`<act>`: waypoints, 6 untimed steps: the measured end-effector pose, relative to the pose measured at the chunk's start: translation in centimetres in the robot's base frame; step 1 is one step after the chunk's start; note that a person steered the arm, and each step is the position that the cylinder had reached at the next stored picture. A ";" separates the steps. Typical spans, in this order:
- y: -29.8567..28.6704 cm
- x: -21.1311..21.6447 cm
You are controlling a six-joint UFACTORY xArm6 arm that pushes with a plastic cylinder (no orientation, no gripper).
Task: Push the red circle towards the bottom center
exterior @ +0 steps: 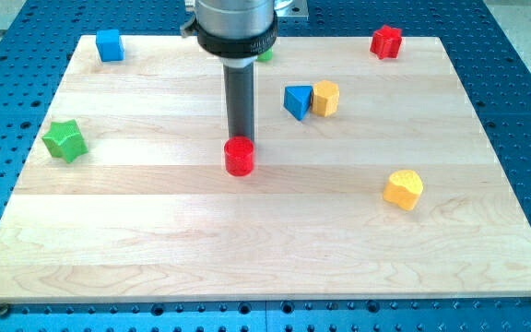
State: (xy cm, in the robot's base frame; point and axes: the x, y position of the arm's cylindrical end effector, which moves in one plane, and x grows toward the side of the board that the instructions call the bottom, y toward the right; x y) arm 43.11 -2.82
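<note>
We see bright, even overhead light; soft short shadows under blocks, mild glare on worktop, focus sharp.

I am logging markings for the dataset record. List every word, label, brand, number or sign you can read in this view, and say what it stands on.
None: no readable text, number or sign shows anywhere in the camera view.
The wooden board, the red circle and the other coloured blocks are unmarked.
The arm's grey housing above my tip shows no legible label.
</note>
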 end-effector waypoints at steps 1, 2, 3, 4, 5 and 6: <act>0.0 4.2; 0.0 4.4; 0.0 2.7; 2.4 5.1; 2.8 8.7; 2.8 6.7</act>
State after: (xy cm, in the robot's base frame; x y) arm 49.76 -0.01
